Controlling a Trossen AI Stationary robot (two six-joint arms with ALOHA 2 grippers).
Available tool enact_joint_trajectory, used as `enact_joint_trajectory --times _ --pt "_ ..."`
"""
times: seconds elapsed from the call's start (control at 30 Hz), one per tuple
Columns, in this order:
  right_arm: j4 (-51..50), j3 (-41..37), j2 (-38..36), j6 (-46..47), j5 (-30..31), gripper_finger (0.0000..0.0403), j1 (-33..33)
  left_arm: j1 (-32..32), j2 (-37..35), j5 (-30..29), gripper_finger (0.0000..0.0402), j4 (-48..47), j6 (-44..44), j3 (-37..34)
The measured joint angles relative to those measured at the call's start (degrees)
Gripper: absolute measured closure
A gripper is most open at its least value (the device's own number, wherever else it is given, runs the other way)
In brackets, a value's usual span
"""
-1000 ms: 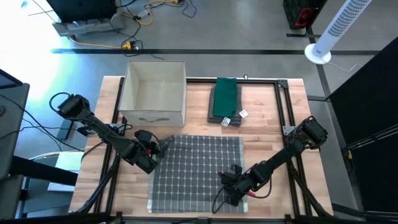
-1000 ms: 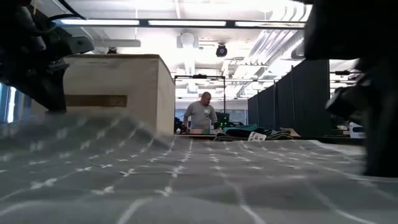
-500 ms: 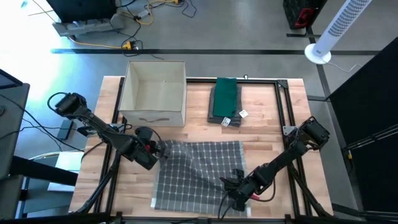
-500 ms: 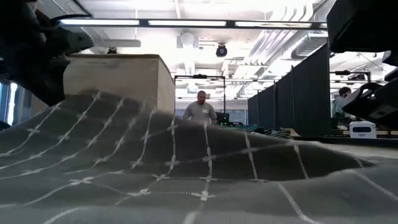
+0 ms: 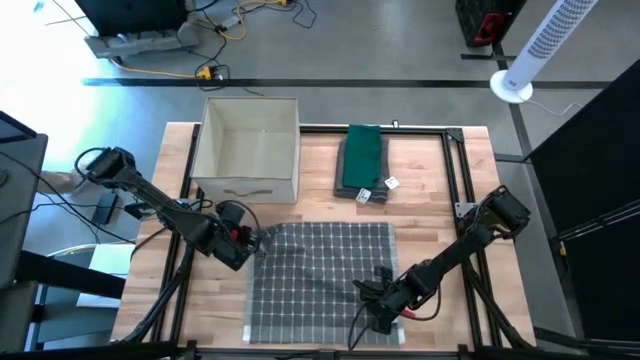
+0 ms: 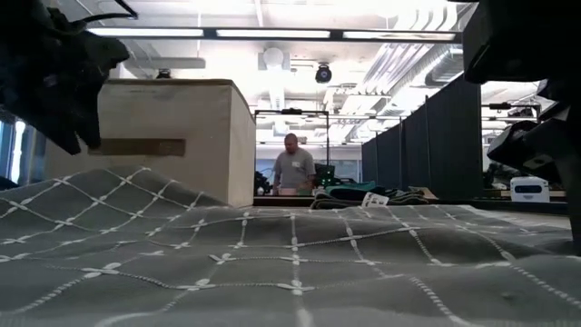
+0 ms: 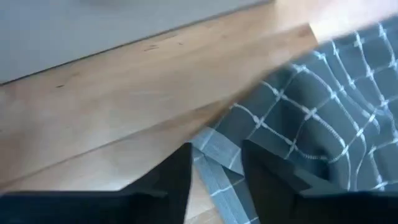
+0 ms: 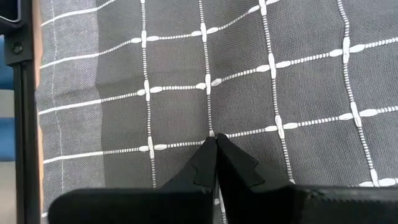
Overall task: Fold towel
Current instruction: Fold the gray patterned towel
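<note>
1. Low view, from table height: the towel (image 6: 290, 263) fills the foreground, a grey woven cloth with a grid of white stitched lines. It lies mostly flat, with one soft hump rising on the side by the box.

2. Down at the near edge of the table the right gripper (image 5: 372, 312) sits on the towel's near right part. Its wrist view shows the two dark fingers (image 8: 214, 163) pressed tip to tip on the weave with nothing visibly between them. I'd say it is pinning the cloth down or about to pinch it, since no fold of fabric is caught.

3. Farther in, the left gripper (image 5: 243, 243) is at the towel's far left corner. Its fingers (image 7: 177, 177) stand a little apart, and the hemmed corner lies between them on the bare wood. Whether they are touching the hem I cannot tell.

4. With one gripper at the near right and one at the far left, my guess is that the fold is only being set up.

5. The table (image 5: 420, 210) is pale butcher-block wood inside a black frame.

6. Beyond the towel stand an open cardboard box (image 5: 248, 150) and, beside it, a stack of folded green cloth (image 5: 362, 162).

7. A person (image 6: 292, 167) stands in the room behind.
</note>
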Motion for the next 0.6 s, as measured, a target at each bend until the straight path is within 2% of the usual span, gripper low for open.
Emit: enact_joint_trajectory --times 0.1,0.2,0.27,0.43,0.6 --pt "-0.11 -0.03 -0.03 0.24 0.04 0.0403 -0.02 -0.57 -1.52 2.96 0.0216 5.26 -5.08 -0.05" --pt "-0.04 -0.01 -0.03 0.22 0.17 0.0403 -0.02 -3.21 -0.48 3.57 0.0197 16.95 -9.30 -0.92" --pt "-0.02 -0.01 -0.05 0.39 0.16 0.0403 -0.02 -4.84 1.44 1.81 0.0194 22.51 -12.22 -2.02" --pt "0.05 0.03 -0.05 0.48 0.21 0.0403 -0.04 -5.49 4.32 0.20 0.0199 28.29 -20.76 -7.27" --pt "0.11 0.03 -0.05 0.47 -0.04 0.0403 -0.12 -5.38 6.24 -1.11 0.0204 41.41 -22.72 -13.12"
